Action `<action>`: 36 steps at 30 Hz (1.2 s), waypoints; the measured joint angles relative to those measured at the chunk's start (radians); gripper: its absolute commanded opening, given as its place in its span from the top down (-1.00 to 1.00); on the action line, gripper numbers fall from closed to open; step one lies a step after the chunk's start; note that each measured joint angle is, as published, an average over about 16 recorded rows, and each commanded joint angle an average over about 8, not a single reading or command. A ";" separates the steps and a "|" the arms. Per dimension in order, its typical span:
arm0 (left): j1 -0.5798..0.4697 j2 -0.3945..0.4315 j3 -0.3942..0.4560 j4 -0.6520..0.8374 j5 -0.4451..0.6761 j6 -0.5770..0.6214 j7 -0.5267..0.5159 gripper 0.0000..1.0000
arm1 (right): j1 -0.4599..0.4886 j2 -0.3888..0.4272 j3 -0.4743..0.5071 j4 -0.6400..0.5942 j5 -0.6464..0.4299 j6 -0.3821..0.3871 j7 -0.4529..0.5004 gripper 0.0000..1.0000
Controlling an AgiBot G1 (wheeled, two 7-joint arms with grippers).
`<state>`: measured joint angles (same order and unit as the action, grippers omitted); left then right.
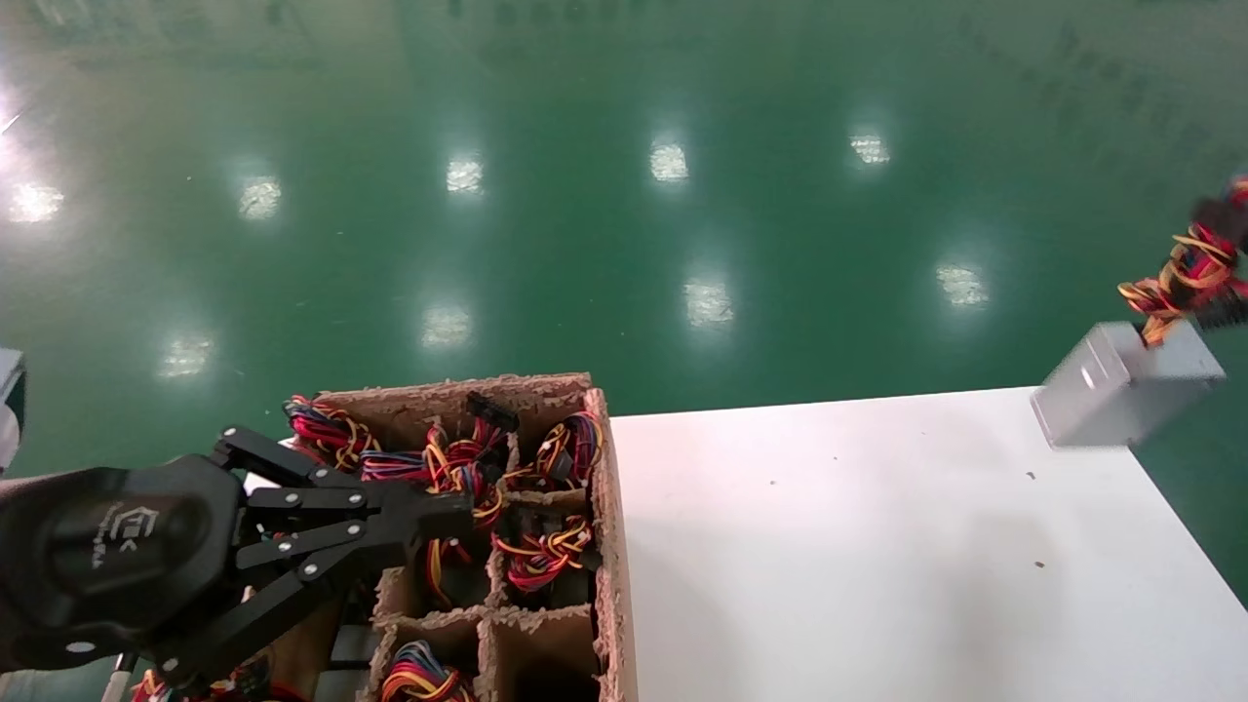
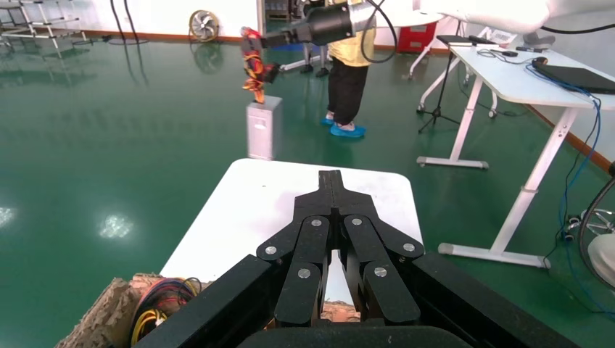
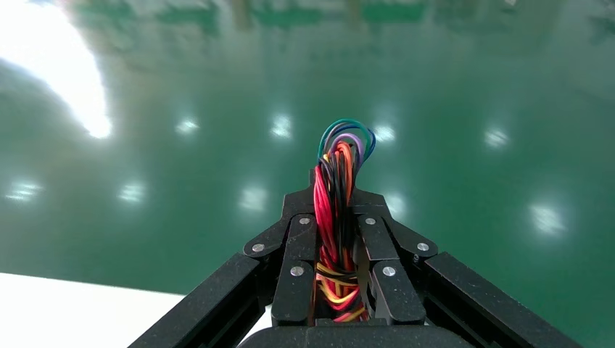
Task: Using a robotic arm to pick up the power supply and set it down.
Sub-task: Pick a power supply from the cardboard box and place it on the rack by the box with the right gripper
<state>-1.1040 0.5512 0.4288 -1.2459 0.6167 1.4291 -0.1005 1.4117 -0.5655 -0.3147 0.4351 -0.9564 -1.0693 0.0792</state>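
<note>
The power supply (image 1: pixel 1121 385) is a small grey metal box hanging by its wires (image 1: pixel 1185 278) at the far right corner of the white table (image 1: pixel 877 546). My right gripper (image 3: pixel 335 190) is shut on that red, yellow and black bundle (image 3: pixel 333 217); the box itself is hidden in the right wrist view. The left wrist view shows the box (image 2: pixel 262 127) dangling beyond the table's far edge under the right gripper (image 2: pixel 250 54). My left gripper (image 1: pixel 453 507) is shut and holds nothing, low on the left above the brown carton (image 1: pixel 600 507); its closed tips (image 2: pixel 332 177) point across the table.
The pulp carton's compartments hold several more wire bundles (image 1: pixel 541 551). It stands on the table's left side. Green floor surrounds the table. Far off, a person in yellow (image 2: pixel 348 80) stands near white desks (image 2: pixel 522 80).
</note>
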 measured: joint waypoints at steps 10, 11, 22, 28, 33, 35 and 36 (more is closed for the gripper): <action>0.000 0.000 0.000 0.000 0.000 0.000 0.000 1.00 | 0.068 -0.044 -0.039 -0.199 -0.077 0.060 -0.073 1.00; 0.000 0.000 0.000 0.000 0.000 0.000 0.000 1.00 | 0.076 -0.054 -0.042 -0.217 -0.083 0.072 -0.079 1.00; 0.000 0.000 0.000 0.000 0.000 0.000 0.000 1.00 | 0.159 -0.165 -0.078 -0.354 -0.145 0.236 -0.130 1.00; 0.000 0.000 0.000 0.000 0.000 0.000 0.000 1.00 | 0.191 -0.199 -0.098 -0.379 -0.175 0.260 -0.142 1.00; 0.000 0.000 0.000 0.000 0.000 0.000 0.000 1.00 | 0.215 -0.202 -0.117 -0.382 -0.201 0.222 -0.152 1.00; 0.000 0.000 0.000 0.000 0.000 0.000 0.000 1.00 | 0.224 -0.201 -0.125 -0.382 -0.212 0.202 -0.155 1.00; 0.000 0.000 0.000 0.000 0.000 0.000 0.000 1.00 | 0.228 -0.200 -0.129 -0.382 -0.218 0.193 -0.157 1.00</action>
<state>-1.1040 0.5512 0.4289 -1.2459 0.6167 1.4291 -0.1004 1.6393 -0.7656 -0.4437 0.0528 -1.1743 -0.8765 -0.0777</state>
